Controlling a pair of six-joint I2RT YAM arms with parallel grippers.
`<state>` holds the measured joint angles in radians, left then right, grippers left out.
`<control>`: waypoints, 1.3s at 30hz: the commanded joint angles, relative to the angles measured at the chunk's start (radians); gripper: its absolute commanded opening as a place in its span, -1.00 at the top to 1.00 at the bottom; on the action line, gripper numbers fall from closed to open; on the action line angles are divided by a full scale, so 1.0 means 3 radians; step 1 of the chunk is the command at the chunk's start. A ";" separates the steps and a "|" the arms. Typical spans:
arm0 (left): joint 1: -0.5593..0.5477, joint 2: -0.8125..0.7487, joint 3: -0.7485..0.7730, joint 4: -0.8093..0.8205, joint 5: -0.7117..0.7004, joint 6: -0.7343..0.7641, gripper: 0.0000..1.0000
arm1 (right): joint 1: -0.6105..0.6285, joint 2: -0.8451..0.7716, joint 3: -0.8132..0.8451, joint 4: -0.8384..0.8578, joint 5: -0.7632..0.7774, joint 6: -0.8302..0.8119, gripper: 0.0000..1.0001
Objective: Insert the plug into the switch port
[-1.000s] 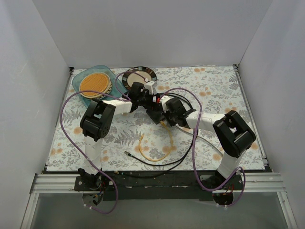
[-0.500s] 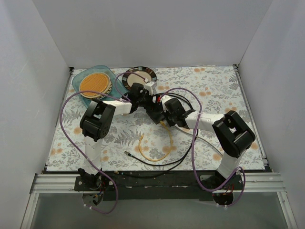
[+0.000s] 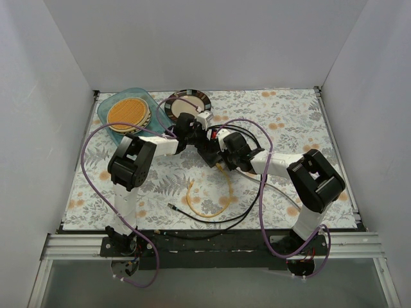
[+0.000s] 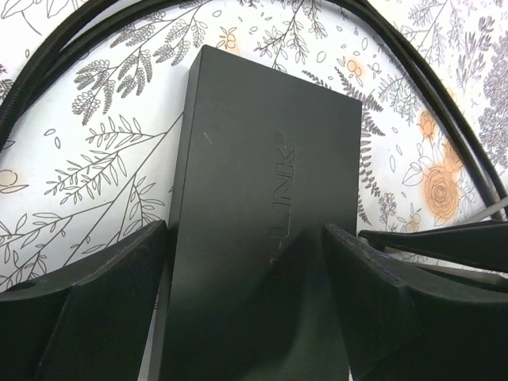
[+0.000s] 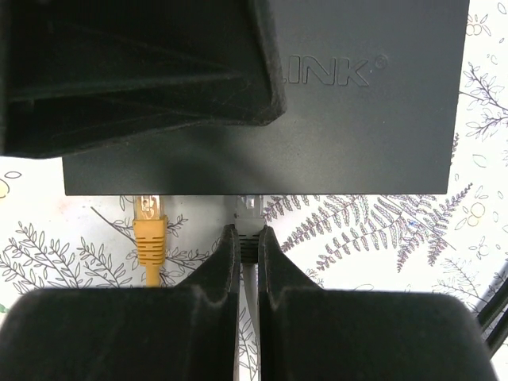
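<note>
White walls [image 3: 192, 38] close in three sides of your worktop [image 3: 289, 115], which wears a cloth printed with grey ferns and orange flowers. Your left claw [image 4: 244, 232] stands wide, one finger on each side of the flat dark box [image 4: 270, 143]; whether they press on it you cannot tell. Black cables [image 4: 71, 48] curve on the cloth beyond its tips. Your right claw [image 5: 248, 232] is pinched narrow on the grey connector [image 5: 248, 208], whose clear tip reaches the box's edge straight ahead of the fingers. The plug [image 5: 148, 213] sits just to the left of that claw, apart from it: a clear tip with a yellow boot, its yellow cable [image 5: 151, 270] trailing back over the cloth. Its tip meets the same box edge, though whether it is seated in a switch port you cannot tell.
</note>
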<state>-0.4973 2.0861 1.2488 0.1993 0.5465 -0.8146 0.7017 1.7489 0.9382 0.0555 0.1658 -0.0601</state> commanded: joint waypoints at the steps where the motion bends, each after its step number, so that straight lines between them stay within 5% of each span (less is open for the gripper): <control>1: -0.0444 -0.0153 -0.0149 -0.0409 0.1108 -0.0117 -0.39 | 0.0023 -0.0133 0.0114 0.1006 -0.0123 -0.0050 0.97; 9: -0.0515 -0.0158 -0.0312 -0.0496 0.1461 -0.0071 -0.09 | 0.0023 -0.0133 0.0114 0.1144 -0.0113 -0.0020 0.97; 39: -0.0950 -0.0485 -0.0343 -0.0266 0.1671 -0.0235 -0.06 | 0.0028 0.0035 0.0539 0.1216 -0.0532 -0.0107 0.97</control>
<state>-0.5251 2.0151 1.1519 0.2085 0.5175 -0.7551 0.6933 1.7428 0.9653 -0.0319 0.1005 -0.0875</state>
